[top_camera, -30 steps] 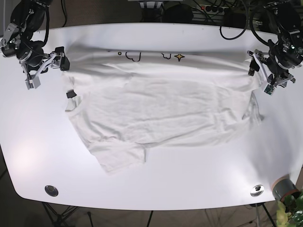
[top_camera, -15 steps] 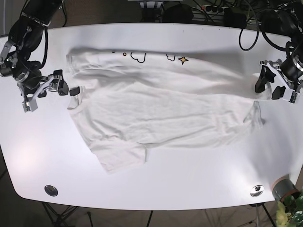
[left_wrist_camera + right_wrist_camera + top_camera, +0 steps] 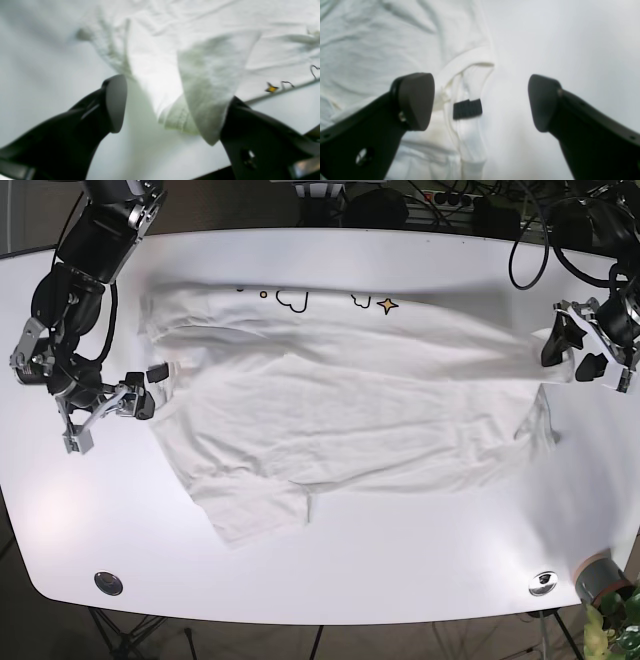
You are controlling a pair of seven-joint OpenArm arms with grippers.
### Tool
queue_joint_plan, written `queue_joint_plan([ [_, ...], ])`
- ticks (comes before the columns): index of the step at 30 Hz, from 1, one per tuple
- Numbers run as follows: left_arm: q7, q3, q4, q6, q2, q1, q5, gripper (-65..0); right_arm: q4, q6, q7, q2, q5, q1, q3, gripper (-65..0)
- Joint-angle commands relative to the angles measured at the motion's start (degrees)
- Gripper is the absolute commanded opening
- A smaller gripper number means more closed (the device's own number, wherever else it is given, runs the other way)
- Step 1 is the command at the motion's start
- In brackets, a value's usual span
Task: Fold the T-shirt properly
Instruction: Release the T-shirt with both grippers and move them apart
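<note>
The white T-shirt [image 3: 350,410] lies spread across the white table [image 3: 400,570], with a small yellow star print [image 3: 385,305] at its far edge. My left gripper [image 3: 568,352] is at the shirt's hem end. In the left wrist view that gripper [image 3: 172,105] is open, and a hemmed corner [image 3: 205,82] of the T-shirt [image 3: 155,62] drapes against one finger [image 3: 240,125]. My right gripper [image 3: 140,395] is at the shirt's collar end. In the right wrist view it [image 3: 480,100] is open and straddles the collar [image 3: 467,60] and its black tag [image 3: 467,108].
Two round metal fittings [image 3: 108,583] [image 3: 543,582] sit near the table's front edge. A grey cylinder [image 3: 600,578] and a plant stand off the front right corner. Cables run behind the table's far edge.
The right gripper has come from the shirt's far corner toward me, while the left one has mainly risen. The right one has moved to the collar. The shirt's far edge has been lifted at its hem end.
</note>
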Motion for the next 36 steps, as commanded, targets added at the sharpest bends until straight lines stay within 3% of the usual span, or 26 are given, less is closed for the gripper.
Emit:
queue_joint_plan([
  [1, -1.25, -2.25, 0.93, -0.06, -1.25, -0.34, -3.28, -27.1, -1.7, 0.27, 3.84, 1.21, -0.6, 2.4, -2.02, -9.7],
  [8, -1.25, -8.94, 0.93, -0.06, -1.42, -0.17, -6.01, -27.1, -11.55, 0.27, 12.37, 1.39, -4.29, 6.27, -5.97, -9.7],
  [14, -1.25, -10.08, 0.85, -0.06, -3.09, 0.8, -6.01, -27.1, -19.9, 0.36, 18.61, 1.48, -8.25, 10.14, -9.84, -9.7],
  [17, -1.25, -9.9, 0.93, -0.06, -2.83, 1.59, -6.71, -27.1, -22.01, 0.36, 18.87, 1.48, -7.99, 10.84, -10.11, -9.7],
  [25, -1.25, -9.9, 0.5, -0.06, -0.63, 1.59, -15.59, -27.1, -22.09, 0.36, 18.87, -1.25, -7.99, 10.4, -11.51, -9.7],
  [32, 6.13, -5.24, -2.76, -0.06, -0.55, 1.15, -16.03, -27.1, -22.01, 0.36, 18.87, -3.18, -8.07, 8.91, -12.48, -9.7],
  [36, 7.8, -3.13, -8.56, -0.06, -0.72, 1.15, -16.03, -27.1, -22.01, 0.36, 18.87, -3.36, -7.99, 8.56, -12.48, -9.7],
])
